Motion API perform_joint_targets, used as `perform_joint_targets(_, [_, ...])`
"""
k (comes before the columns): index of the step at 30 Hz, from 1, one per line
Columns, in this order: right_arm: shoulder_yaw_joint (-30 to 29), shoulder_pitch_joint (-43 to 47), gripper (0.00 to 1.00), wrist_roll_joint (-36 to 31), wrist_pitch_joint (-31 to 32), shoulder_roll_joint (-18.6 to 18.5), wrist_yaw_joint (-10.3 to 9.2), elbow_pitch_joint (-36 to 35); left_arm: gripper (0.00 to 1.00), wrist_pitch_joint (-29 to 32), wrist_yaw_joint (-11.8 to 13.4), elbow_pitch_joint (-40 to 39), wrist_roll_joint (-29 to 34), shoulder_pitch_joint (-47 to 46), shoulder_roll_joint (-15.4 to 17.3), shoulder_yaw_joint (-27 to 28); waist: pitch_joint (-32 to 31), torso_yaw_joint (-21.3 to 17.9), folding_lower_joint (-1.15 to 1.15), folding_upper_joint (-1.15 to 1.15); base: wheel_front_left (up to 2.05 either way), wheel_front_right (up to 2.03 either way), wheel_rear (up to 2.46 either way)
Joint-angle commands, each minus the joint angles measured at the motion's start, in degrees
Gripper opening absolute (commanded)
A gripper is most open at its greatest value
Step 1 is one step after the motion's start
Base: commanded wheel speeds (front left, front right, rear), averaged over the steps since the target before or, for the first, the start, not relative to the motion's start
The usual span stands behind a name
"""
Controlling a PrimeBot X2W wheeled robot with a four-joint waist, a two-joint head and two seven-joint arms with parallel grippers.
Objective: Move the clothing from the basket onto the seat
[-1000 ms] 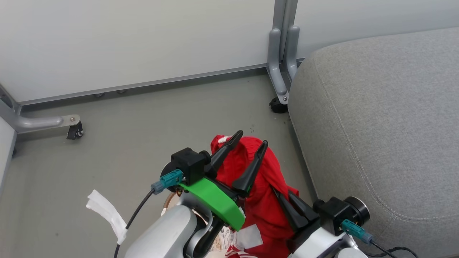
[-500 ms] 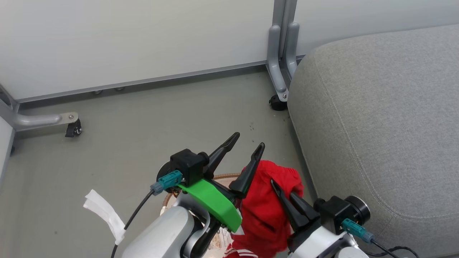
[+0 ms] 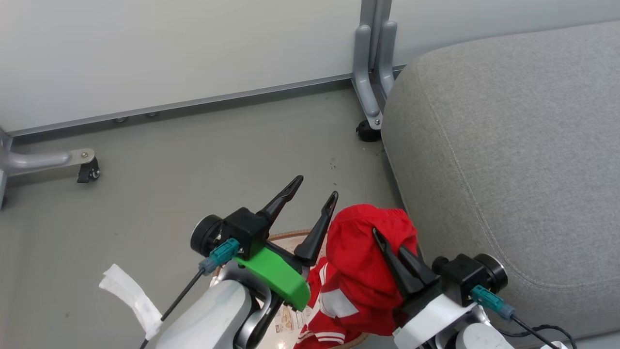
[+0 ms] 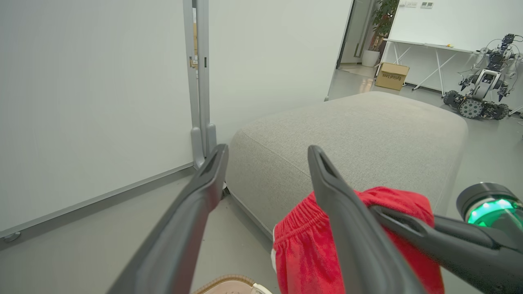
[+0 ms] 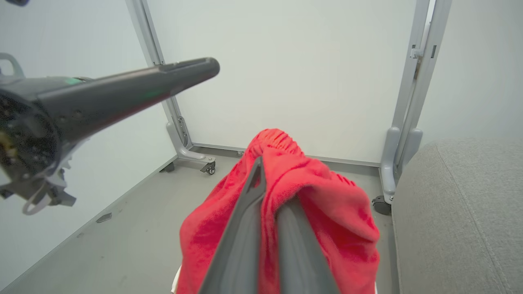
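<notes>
With the left hand (image 3: 316, 186) spread empty, the clothing (image 3: 358, 261) is pinched by the right hand (image 3: 387, 240) beside the seat (image 3: 508, 145) and could be dropped if snagged on the basket (image 3: 286, 236).

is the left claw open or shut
Open: the left claw has its two fingers wide apart, nothing between them; the right claw pinches the red clothing.
</notes>
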Motion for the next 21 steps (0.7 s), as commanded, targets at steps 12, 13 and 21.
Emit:
perform_joint_targets(12, [-4.80,-2.14,0.00,-2.50,-0.19,1.11,0.00,-6.28,1.00,-0.92,-0.79,-5.34,10.28,7.70,2.21,9.63,5.89,-10.01,0.00,0.00,0.00,0.00,0.00])
perform_joint_targets(13, [-5.32,-2.09,0.00,-2.58,-0.19,1.24,0.00,-6.95,1.00,-0.92,-0.99,-5.82,11.19,8.27,2.29,10.35,6.35,-10.84,0.00,0.00,0.00,0.00,0.00])
perform_joint_targets(21, [-8.73,0.05,0.00,-4.00,-0.19,2.77,0.00,-12.58,1.00,-0.94,-2.69,-8.32,17.89,13.49,1.76,16.12,10.96,-18.13,0.00,0.00,0.00,0.00,0.00])
